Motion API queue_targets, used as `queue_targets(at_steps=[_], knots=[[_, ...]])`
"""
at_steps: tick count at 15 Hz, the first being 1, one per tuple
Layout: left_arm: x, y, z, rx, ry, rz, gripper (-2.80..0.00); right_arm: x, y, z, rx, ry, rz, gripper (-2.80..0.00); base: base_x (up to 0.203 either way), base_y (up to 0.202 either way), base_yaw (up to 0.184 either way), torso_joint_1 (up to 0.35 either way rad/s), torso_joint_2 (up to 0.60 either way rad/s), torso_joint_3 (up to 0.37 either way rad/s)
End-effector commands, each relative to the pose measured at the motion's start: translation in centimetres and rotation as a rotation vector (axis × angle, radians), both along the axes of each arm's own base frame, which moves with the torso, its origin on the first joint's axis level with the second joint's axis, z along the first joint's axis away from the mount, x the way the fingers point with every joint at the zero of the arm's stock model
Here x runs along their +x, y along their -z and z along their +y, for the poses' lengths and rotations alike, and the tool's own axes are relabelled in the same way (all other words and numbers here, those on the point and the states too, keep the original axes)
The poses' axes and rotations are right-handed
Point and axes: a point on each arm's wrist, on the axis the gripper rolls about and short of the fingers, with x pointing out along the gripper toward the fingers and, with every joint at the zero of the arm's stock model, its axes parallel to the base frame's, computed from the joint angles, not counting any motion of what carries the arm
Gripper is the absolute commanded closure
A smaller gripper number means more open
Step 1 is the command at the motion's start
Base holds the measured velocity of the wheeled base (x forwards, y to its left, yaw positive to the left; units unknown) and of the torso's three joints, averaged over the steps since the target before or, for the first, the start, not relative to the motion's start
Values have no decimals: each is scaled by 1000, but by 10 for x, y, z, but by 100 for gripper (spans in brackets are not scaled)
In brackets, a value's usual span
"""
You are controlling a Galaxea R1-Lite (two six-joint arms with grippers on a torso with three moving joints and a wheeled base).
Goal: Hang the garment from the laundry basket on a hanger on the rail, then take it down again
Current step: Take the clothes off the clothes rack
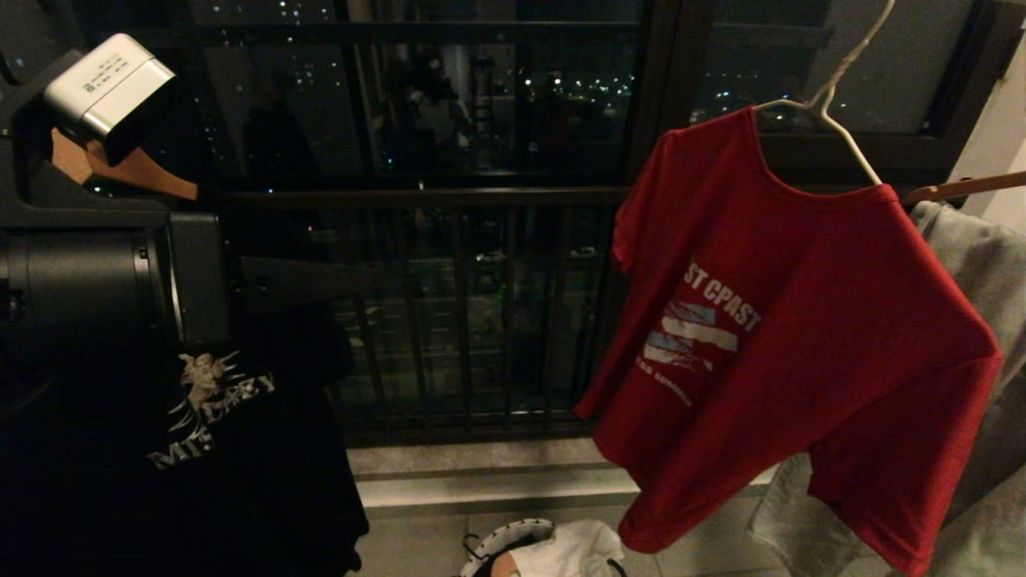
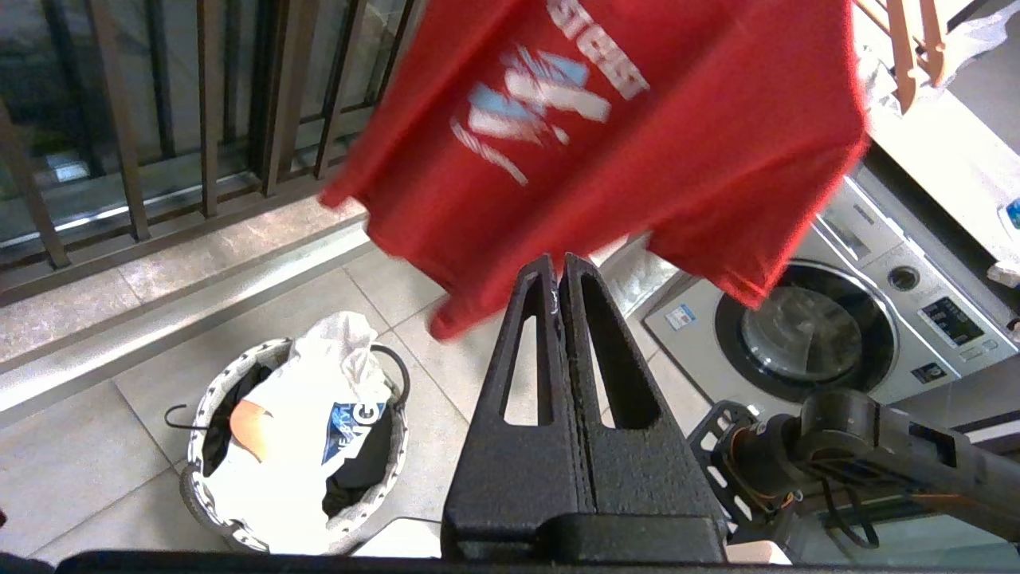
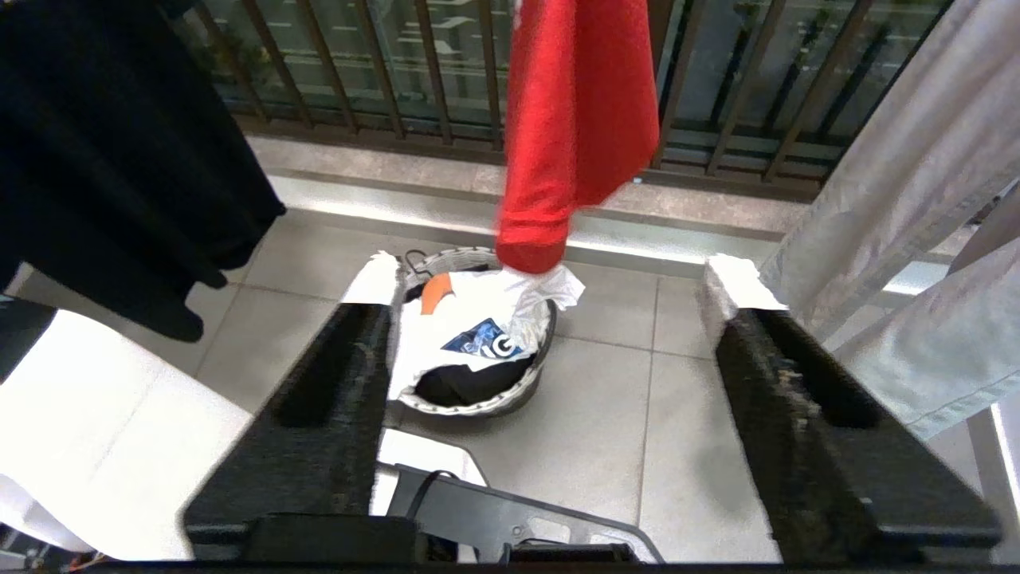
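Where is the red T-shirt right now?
The red T-shirt hangs on the white wire hanger, right in the head view, above the laundry basket.

Blk textured fingers [image 2: 590, 383] — slotted.

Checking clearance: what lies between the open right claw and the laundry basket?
The red T-shirt hangs partly between the right claw and the laundry basket, per the right wrist view.
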Motion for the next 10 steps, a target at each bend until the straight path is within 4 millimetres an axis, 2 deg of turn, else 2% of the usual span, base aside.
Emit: queue_targets(at_steps=[1, 5, 10], knots=[[-2, 0, 1, -3, 2, 0, 0, 3, 0, 1, -1, -2, 11, 0, 0, 0, 0, 0, 0, 0], [-4, 1, 2, -3, 1, 0, 0, 11, -4, 3, -4, -5, 25, 0, 0, 0, 0, 0, 0, 0], [-15, 3, 8, -7, 1, -8, 0, 34, -17, 9, 8, -22, -2, 0, 0, 0, 0, 0, 0, 0]])
